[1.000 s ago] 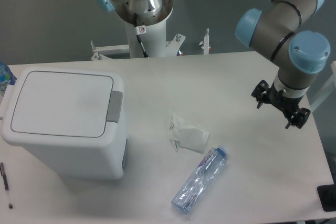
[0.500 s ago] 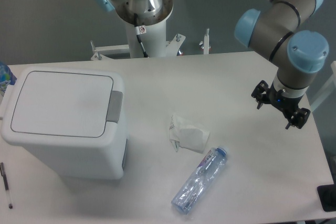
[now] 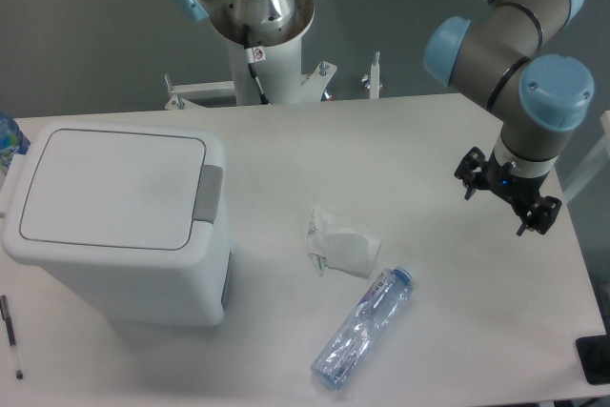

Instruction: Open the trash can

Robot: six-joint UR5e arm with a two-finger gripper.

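Gripper [image 3: 506, 200] is small and dark in this view, seen mostly from above under the wrist, but the two fingers are plainly spread apart: the claw is open, and nothing is visibly in it. Arm enters from the top right, cut off at the frame edge; grey links with blue joint caps fold down to the wrist, which hangs over the right part of the table [image 3: 410, 140], tool pointing down and slightly skewed. A second arm base [image 3: 257, 7] sits at the top centre, its upper part cropped. Trash can [image 3: 119, 221] stands on the left side of the table, well apart from the gripper; lid [image 3: 114, 188] lies flat and shut, grey latch [image 3: 209, 193] on the rim edge facing right. Its left edge runs close to the frame border. Crumpled white tissue [image 3: 341, 241] lies mid-table, right of the can. Clear plastic bottle [image 3: 364, 325] lies on its side just below the tissue, cap end pointing up-right. Pen [image 3: 11, 335] at the lower left, near the can's base. Blue item [image 3: 8, 137] at the left edge, mostly cut off, unidentifiable. Dark object [image 3: 595, 359] clipped at the lower right corner, also unidentifiable.
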